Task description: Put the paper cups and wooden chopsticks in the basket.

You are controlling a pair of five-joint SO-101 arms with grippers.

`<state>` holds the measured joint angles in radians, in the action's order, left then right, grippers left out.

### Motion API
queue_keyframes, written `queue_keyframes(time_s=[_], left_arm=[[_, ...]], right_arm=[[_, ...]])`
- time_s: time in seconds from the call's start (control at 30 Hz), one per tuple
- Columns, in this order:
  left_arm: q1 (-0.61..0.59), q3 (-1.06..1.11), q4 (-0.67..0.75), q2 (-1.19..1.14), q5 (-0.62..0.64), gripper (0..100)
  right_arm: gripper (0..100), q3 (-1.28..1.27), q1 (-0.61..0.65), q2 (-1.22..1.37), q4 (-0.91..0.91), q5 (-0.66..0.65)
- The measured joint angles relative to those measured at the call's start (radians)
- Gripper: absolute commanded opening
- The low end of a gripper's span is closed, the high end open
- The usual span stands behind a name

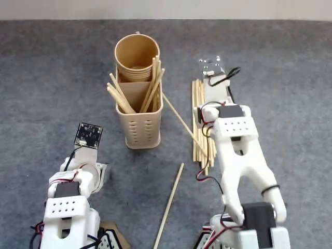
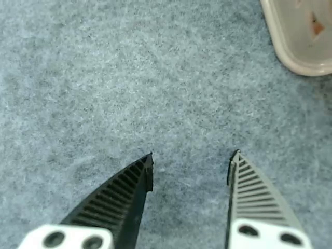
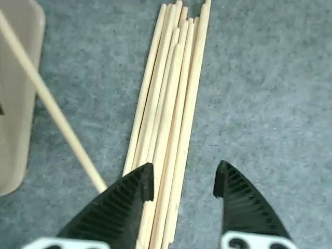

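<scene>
Cups (image 1: 136, 52) and some chopsticks (image 1: 120, 97) were in the basket (image 1: 140, 129); a bundle (image 3: 174, 104) and two strays (image 1: 169, 205) remained outside, right gripper (image 3: 184, 181) agape over the bundle, left gripper (image 2: 190, 166) agape, empty.

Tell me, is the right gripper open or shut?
Open. In the right wrist view the right gripper holds its jaws apart, with the chopstick bundle showing between them.
</scene>
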<state>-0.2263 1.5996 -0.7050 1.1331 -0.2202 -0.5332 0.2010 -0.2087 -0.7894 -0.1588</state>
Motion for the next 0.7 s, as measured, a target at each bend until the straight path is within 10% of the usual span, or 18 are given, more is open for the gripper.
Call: queue_keyframes(time_s=[0.7], left_arm=[[0.0, 0.0, 0.0, 0.0, 0.0, 26]], right_arm=[[19.5, 0.051, -0.095, 0.368, 0.114, -0.008]])
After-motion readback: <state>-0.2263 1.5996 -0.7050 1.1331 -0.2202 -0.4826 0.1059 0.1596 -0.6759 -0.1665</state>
